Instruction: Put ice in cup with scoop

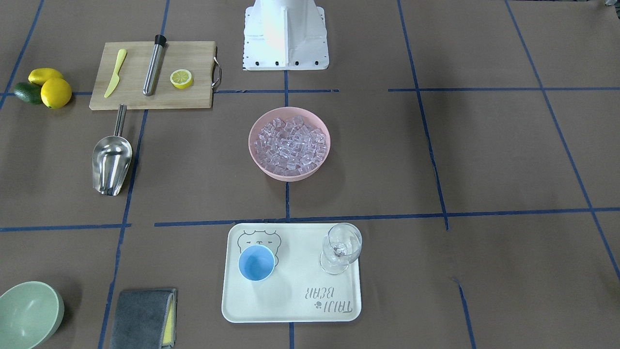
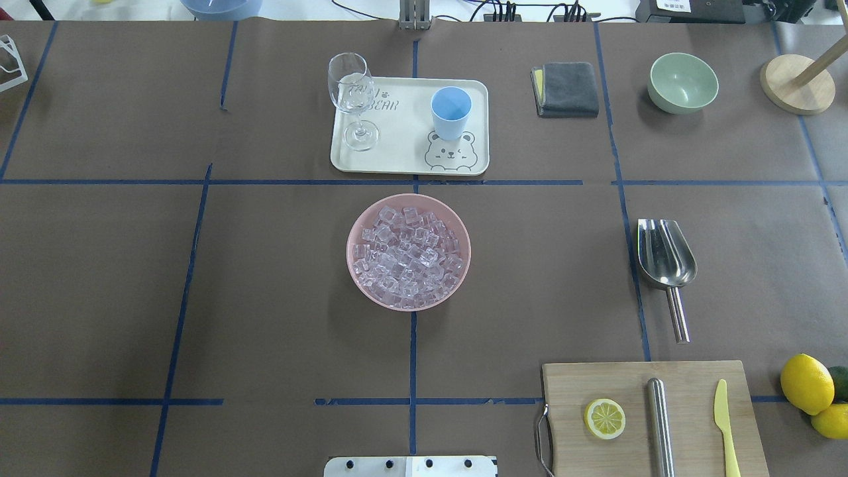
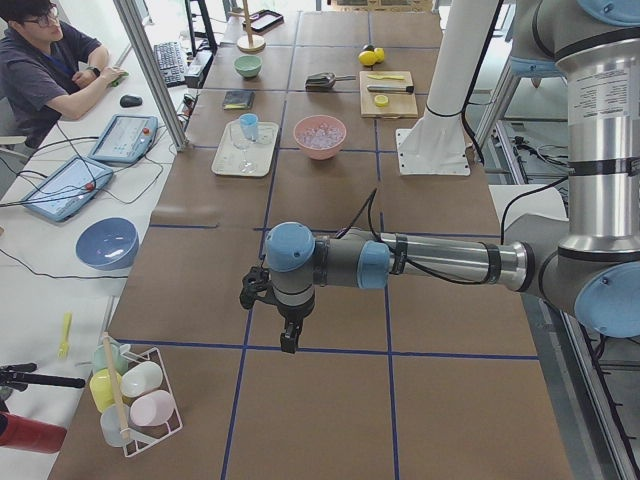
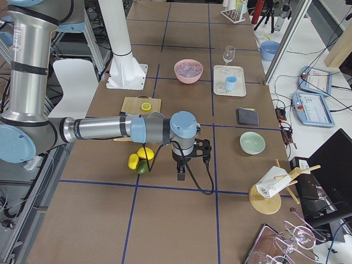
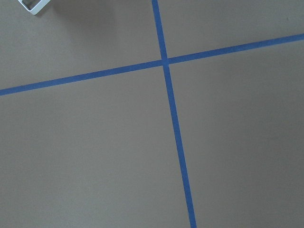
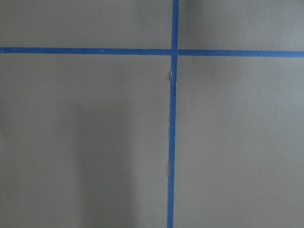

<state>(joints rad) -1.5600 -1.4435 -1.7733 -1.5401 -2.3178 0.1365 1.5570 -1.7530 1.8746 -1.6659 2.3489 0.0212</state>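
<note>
Exterior front-facing view: at the table's centre, a pink bowl [image 1: 289, 176] heaped with the ice [image 1: 289, 144]. Closer to the operators' edge, a white tray [image 1: 300, 303] carrying the cup [image 1: 256, 262], upright on the printed bear drawing, and a wine glass [image 1: 342, 247] well apart from it on the tray's other side. Toward the robot's right end, the scoop [image 1: 111, 162] lying flat on the paper, trough open upward, handle pointing at a wooden cutting board [image 1: 193, 58], near its edge but not touching.

Overhead exterior view: near the far right corner, a green bowl [image 2: 682, 83], with a folded grey cloth [image 2: 570, 89] between it and the tray.

Exterior left view: left gripper [image 3: 289, 345] hanging above bare paper at the table's left end, pointing down, well apart from the scoop. Cannot tell whether fingers spread or pressed together.

Exterior right view: right gripper [image 4: 181, 176] likewise pointing down over the right end, near the lemons [image 4: 140, 157]. Cannot tell the finger state either.

Left and right wrist-mounted views: only brown paper and crossing blue tape lines, plus the corner of a white object at the left view's top-left edge.
</note>
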